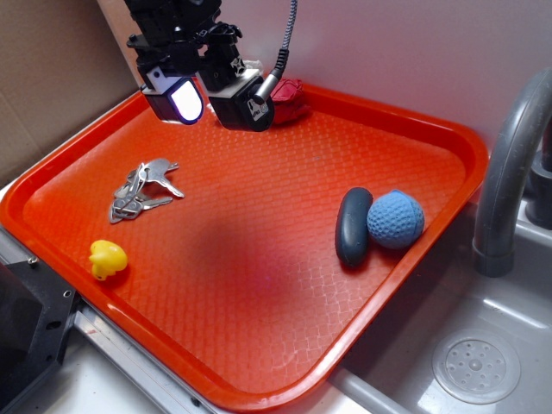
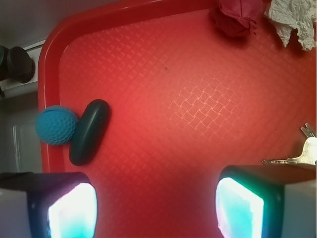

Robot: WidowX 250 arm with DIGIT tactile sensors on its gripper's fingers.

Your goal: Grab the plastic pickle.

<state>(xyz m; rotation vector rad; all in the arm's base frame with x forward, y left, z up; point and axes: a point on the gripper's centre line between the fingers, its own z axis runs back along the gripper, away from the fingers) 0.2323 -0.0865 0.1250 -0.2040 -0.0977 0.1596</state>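
While the gripper hangs wide open and empty above the tray's far side, the plastic pickle lies touching the blue ball near the tray's right edge.

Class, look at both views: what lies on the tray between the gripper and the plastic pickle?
Nothing: between the gripper and the plastic pickle there is only bare orange tray. The exterior view shows it best; the wrist view agrees.

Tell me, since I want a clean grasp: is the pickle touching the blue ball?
Touching. In the exterior view the plastic pickle lies against the blue ball with no tray showing between them; the wrist view shows the same.
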